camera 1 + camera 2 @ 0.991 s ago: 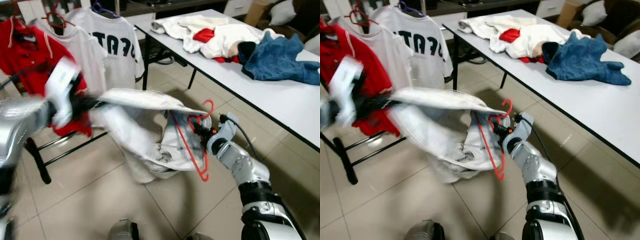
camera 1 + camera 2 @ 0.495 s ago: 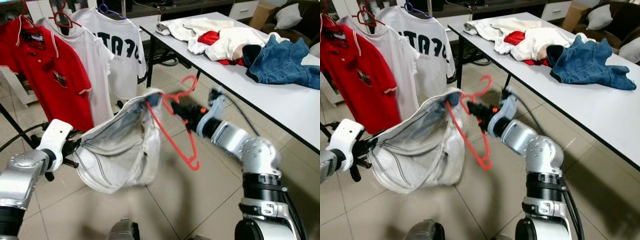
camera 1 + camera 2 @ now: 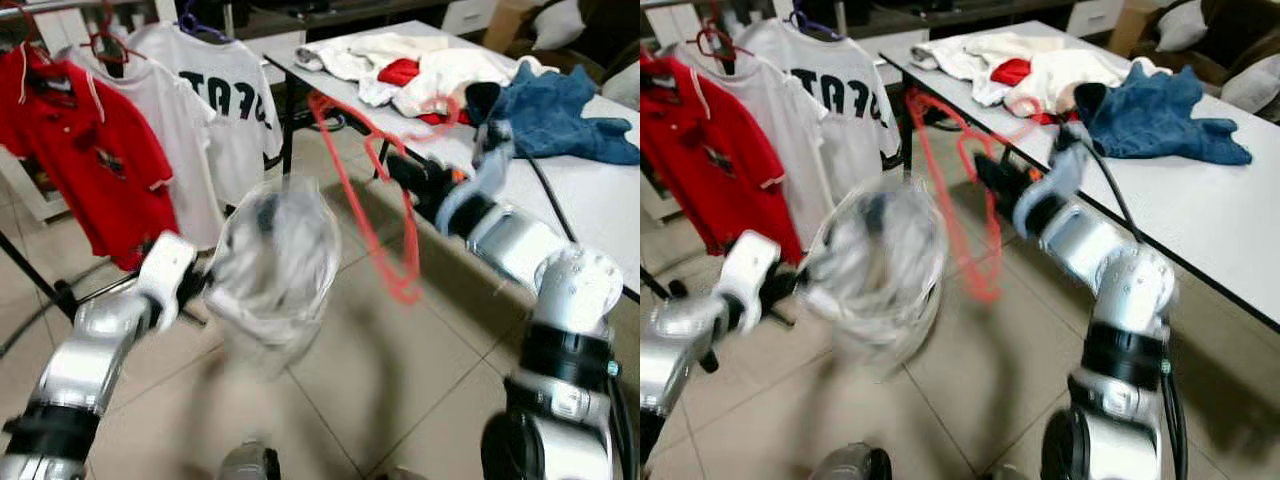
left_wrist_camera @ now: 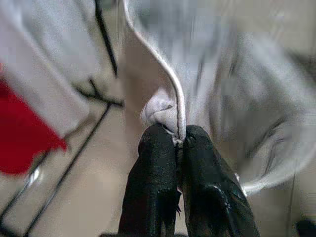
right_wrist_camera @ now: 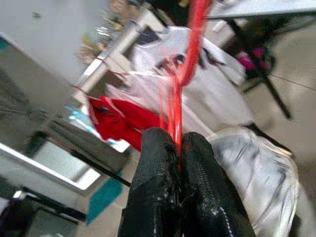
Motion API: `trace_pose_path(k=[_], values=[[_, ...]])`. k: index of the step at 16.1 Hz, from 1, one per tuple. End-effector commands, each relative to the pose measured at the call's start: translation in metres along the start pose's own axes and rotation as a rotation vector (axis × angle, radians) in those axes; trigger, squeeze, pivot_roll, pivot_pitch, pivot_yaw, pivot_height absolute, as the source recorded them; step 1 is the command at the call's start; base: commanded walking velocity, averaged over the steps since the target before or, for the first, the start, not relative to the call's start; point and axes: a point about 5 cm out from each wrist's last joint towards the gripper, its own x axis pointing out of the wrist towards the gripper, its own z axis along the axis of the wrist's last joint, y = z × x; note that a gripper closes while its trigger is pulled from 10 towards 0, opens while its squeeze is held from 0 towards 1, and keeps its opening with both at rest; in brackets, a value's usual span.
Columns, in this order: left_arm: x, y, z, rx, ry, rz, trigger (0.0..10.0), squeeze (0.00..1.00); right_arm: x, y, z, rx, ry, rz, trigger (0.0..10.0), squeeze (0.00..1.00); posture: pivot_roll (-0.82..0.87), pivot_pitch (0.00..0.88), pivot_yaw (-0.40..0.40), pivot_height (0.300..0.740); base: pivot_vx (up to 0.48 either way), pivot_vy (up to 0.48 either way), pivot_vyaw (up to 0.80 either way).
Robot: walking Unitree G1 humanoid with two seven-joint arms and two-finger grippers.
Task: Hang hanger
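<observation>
Hanger [image 3: 372, 190]: I count 1, red, blurred, held up near the white table [image 3: 590, 215]. Right gripper [image 5: 177, 148] fingers clamp its wire, arm stretched forward. Left gripper [image 4: 176, 143] pinches 1 white garment [image 3: 272, 265]; wrist view shows the seam. 3 shirts hang behind.
</observation>
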Motion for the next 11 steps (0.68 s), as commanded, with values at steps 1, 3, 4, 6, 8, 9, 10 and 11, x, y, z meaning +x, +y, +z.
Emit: trace_pose_path(k=[1, 3, 4, 6, 8, 9, 10, 11], values=[[0.0, 0.0, 0.037, 0.024, -0.16, -0.021, 0.0, 0.0, -0.001, -0.005, -0.008, -0.067, 0.02, -0.036, 10.0, 0.0, -0.08, 0.0, 0.007, 0.705, 0.0, 0.0, 0.0], [0.011, 0.001, 0.057, 0.047, -0.191, -0.041, 0.0, 0.0, -0.003, -0.01, -0.023, -0.093, 0.065, -0.067, 10.0, 0.0, -0.07, 0.0, 0.009, 0.705, 0.0, 0.0, 0.0], [0.016, 0.002, 0.058, 0.058, -0.175, -0.036, 0.0, 0.0, -0.004, -0.012, -0.026, -0.109, 0.074, -0.078, 10.0, 0.0, -0.07, 0.0, 0.007, 0.705, 0.0, 0.0, 0.0], [0.021, 0.003, 0.052, 0.089, -0.087, -0.035, 0.0, 0.0, -0.011, -0.022, -0.039, -0.232, 0.114, -0.128, 10.0, 0.0, -0.07, 0.0, 0.012, 0.705, 0.0, 0.0, 0.0], [0.017, 0.0, 0.046, 0.057, -0.072, -0.05, 0.0, 0.0, -0.023, -0.04, -0.054, -0.323, 0.149, -0.184, 10.0, 0.0, -0.08, 0.0, 0.026, 0.705, 0.0, 0.0, 0.0], [0.016, -0.002, 0.044, 0.035, -0.078, -0.056, 0.0, 0.0, -0.027, -0.044, -0.057, -0.339, 0.141, -0.204, 10.0, 0.0, -0.08, 0.0, 0.032, 0.705, 0.0, 0.0, 0.0], [0.011, -0.009, 0.036, -0.079, -0.104, -0.065, 0.0, 0.0, -0.041, -0.057, -0.069, -0.359, 0.109, -0.263, 10.0, 0.0, -0.09, 0.0, 0.043, 0.705, 0.0, 0.0, 0.0], [0.009, -0.017, 0.031, -0.109, -0.133, -0.075, 0.0, 0.0, -0.047, -0.062, -0.076, -0.371, 0.09, -0.292, 10.0, 0.0, -0.09, 0.0, 0.048, 0.705, 0.0, 0.0, 0.0]])
